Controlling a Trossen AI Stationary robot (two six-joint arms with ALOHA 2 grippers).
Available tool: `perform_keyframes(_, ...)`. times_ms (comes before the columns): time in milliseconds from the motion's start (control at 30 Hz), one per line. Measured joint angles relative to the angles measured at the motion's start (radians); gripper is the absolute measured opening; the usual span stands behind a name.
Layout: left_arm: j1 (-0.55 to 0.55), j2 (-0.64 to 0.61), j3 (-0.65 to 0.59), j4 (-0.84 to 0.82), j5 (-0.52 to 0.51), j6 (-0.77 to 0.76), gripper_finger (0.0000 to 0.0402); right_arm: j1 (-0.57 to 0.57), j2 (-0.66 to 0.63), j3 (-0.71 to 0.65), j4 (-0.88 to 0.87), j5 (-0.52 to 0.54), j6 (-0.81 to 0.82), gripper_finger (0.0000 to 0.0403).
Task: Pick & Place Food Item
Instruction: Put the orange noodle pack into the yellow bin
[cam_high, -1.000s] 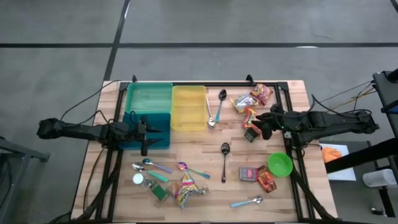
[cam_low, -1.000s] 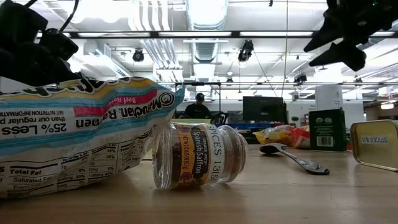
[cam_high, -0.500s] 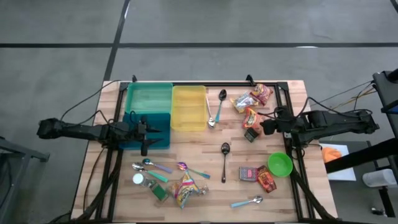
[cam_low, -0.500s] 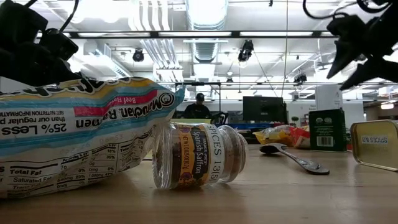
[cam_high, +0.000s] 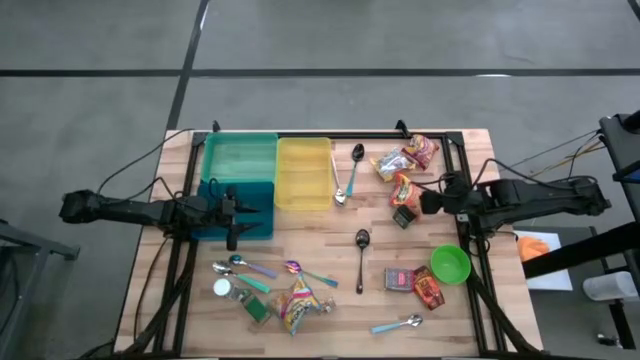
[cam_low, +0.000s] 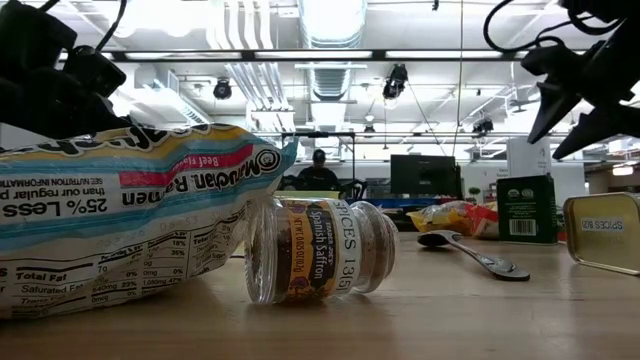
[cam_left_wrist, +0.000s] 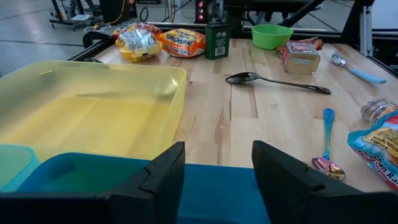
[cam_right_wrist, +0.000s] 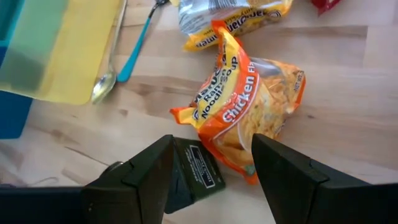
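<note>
**Right gripper open above the noodle packet**

Plank-wood table (cam_high: 330, 245). Smooth yellow plastic tray (cam_high: 303, 172). Crinkled orange noodle packet (cam_right_wrist: 249, 112), printed "Chicken", lies beside a dark box (cam_right_wrist: 196, 169). Right gripper (cam_right_wrist: 211, 171) hovers over it, fingers apart, empty. Left gripper (cam_left_wrist: 217, 168), likewise parted, hangs over the blue tray (cam_high: 240, 205).

A black spoon (cam_high: 361, 240) lies some way from the green bowl (cam_high: 450, 264), possibly plastic.

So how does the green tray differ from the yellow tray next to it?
The green tray is teal-green and sits nearer the table's left edge; the yellow tray is pale yellow, narrower, and lies closer to the spoons. The yellow one reaches slightly farther toward the table's middle. Both are translucent, rectangular and look empty.
</note>
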Motion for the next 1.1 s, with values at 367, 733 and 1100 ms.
perform_keyframes(367,0.000,0.000,0.000,0.000,0.000,0.000,0.0189,-0.015,0.198,0.016,0.004,-0.048,0.084,0.0212)
perform_keyframes(733,0.000,0.000,0.000,0.000,0.000,0.000,0.0189,-0.083,0.211,0.018,-0.010,-0.056,0.145,0.0216)
perform_keyframes(1100,0.001,0.000,0.000,0.000,0.000,0.000,0.0189,-0.128,0.220,0.019,0.051,0.047,-0.025,0.0320)
